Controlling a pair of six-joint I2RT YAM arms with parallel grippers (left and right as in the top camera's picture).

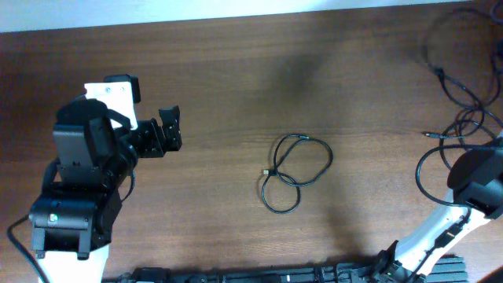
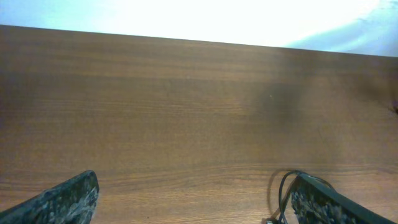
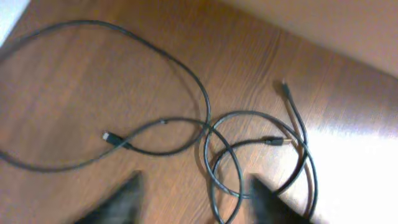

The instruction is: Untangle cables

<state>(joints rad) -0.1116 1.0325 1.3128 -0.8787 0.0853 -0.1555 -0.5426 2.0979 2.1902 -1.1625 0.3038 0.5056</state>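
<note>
One thin black cable lies in a loose figure-eight at the table's middle, with a small plug end. More black cables sprawl in loops at the far right. My left gripper is open, well left of the middle cable. In the left wrist view its fingers are wide apart with bare wood between them, and that cable shows beside the right finger. My right gripper hovers open over the right cables. Its blurred fingers straddle an overlapping loop without gripping it.
The right arm stands over the right-hand cables near the table's right edge, its white link running down to the front. A black rail lines the front edge. The left arm's base fills the front left corner.
</note>
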